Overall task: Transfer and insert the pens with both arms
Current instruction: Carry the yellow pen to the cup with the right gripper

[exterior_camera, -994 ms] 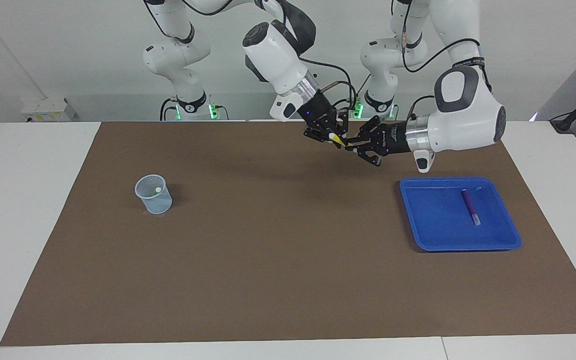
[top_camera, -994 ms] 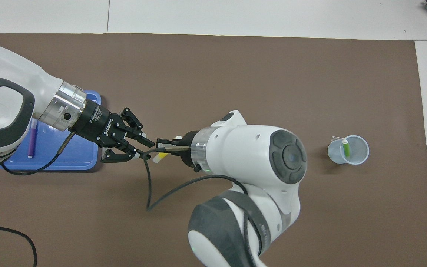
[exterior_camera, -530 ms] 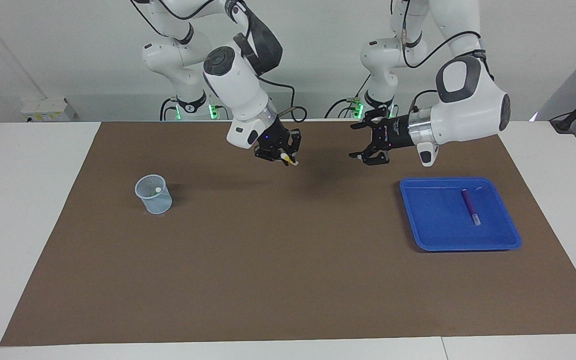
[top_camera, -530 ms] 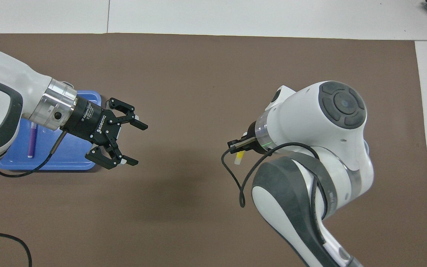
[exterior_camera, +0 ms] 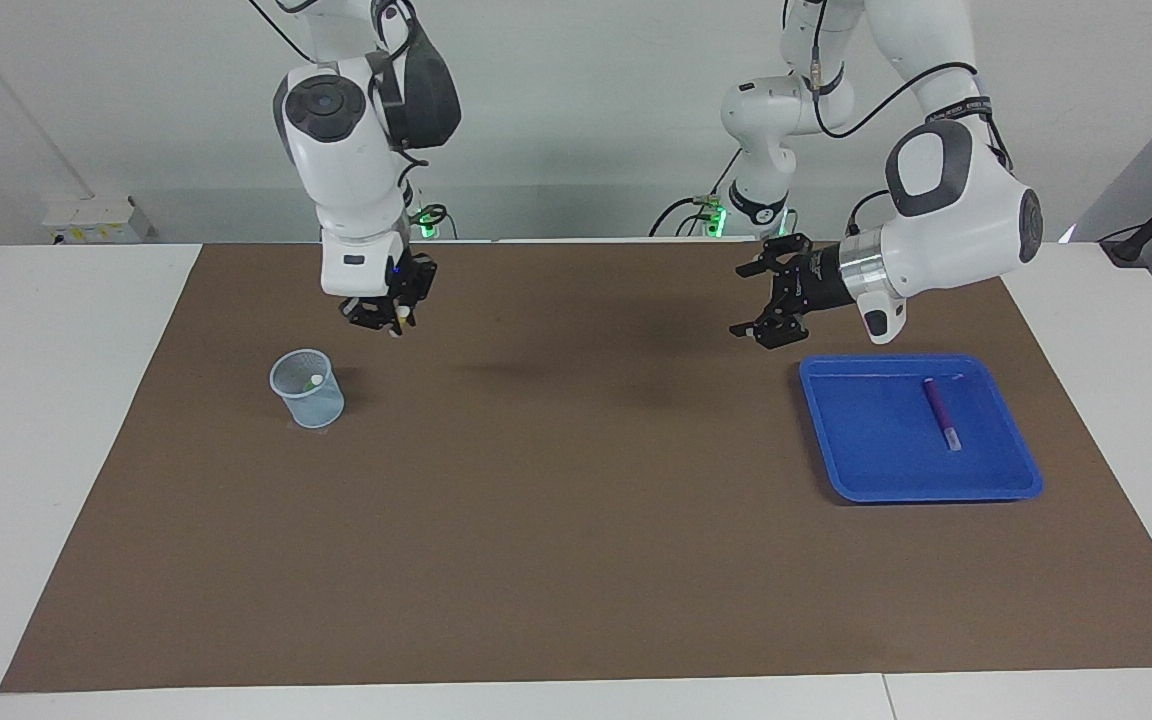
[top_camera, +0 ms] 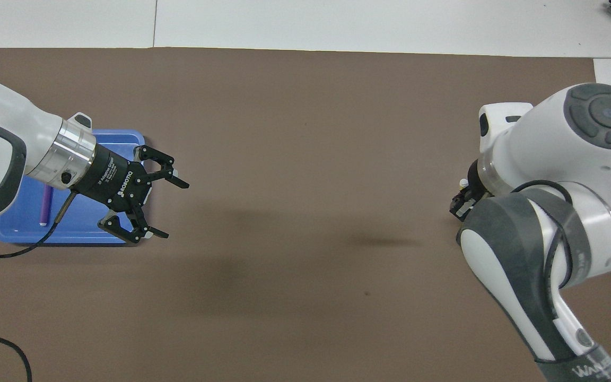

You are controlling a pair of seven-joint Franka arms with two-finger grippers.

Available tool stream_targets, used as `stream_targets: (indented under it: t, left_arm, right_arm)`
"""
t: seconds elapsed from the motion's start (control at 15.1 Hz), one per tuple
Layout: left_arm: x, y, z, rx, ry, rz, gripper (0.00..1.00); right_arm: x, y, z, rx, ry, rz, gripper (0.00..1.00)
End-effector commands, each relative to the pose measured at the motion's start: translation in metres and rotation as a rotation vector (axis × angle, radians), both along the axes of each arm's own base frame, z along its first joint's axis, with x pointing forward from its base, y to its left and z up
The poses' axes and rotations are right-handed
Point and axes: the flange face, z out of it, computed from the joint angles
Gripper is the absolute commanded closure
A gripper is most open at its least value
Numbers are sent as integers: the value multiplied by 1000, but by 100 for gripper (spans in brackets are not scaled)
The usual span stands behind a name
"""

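A white table [exterior_camera: 56, 400] carries a brown mat [exterior_camera: 576, 520] over most of its top. On the mat, a pale mesh cup [exterior_camera: 307, 389] stands at nine o'clock and a blue tray [exterior_camera: 876, 470] at three; the cup possibly sits slightly tilted.

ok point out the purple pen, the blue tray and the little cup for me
purple pen [exterior_camera: 939, 409]: facing view, middle of its barrel, lying in the tray
blue tray [exterior_camera: 851, 440]: facing view, bare floor of the tray
cup [exterior_camera: 310, 400]: facing view, its side wall
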Motion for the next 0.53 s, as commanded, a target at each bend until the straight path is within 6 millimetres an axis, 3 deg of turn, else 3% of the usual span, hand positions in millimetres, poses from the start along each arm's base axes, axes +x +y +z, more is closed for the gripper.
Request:
stream_targets:
  t: [0.0,0.46]
  left_arm:
    - [-10,33,-4,22,-120,-114,0]
    - [-1,127,-12,64,-413,-504,0]
  right_arm:
    - [-7,-37,-20,-12,-6,132,95]
    - [-24,-82,-57,-6,-43,183,95]
